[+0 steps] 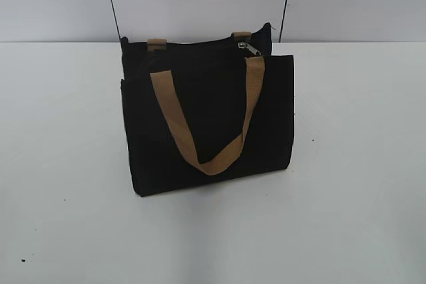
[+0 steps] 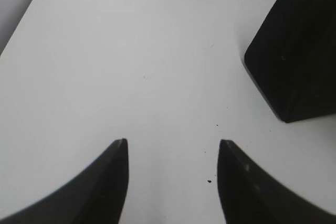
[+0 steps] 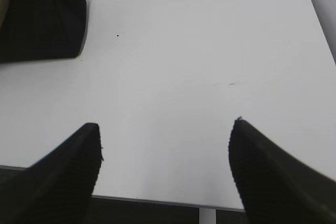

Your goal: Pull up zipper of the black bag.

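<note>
Exterior view: the zipper (image 1: 249, 47) pull is being shown upper right on the black bag (image 1: 206, 121), nearer the right gripper (image 3: 165, 129); it is being held wide and the left gripper (image 2: 172, 145) partly open, both empty.

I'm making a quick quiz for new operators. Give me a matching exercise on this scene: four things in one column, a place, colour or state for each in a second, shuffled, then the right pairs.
Column one:
1. zipper pull
2. front strap handle
3. left gripper
4. black bag

Column two:
A. tan, hanging in a loop down the front panel
B. partly open over bare white table, holding nothing
C. silver, near the right end of the top edge
D. standing upright on the table

Pairs: 1-C, 2-A, 3-B, 4-D
</note>
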You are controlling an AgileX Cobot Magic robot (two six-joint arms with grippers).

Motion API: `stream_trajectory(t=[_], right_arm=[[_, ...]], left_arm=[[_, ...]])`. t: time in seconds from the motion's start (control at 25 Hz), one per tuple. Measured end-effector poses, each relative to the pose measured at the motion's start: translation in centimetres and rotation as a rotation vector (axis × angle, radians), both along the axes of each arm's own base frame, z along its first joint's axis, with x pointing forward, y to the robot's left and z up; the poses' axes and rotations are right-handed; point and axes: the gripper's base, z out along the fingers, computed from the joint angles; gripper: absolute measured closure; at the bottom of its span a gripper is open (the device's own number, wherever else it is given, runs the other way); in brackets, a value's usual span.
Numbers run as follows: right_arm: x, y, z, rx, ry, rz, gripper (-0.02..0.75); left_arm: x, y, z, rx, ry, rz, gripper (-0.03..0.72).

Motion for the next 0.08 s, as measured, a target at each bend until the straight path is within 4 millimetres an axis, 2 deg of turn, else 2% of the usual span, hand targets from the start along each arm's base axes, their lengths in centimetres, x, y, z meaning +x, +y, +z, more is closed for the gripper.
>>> stream_trajectory(t=[0.08], right_arm=[[0.00,0.00,0.00,0.000,0.000,0.000,0.160]], left_arm=[[0.00,0.00,0.00,0.000,0.000,0.000,0.269]])
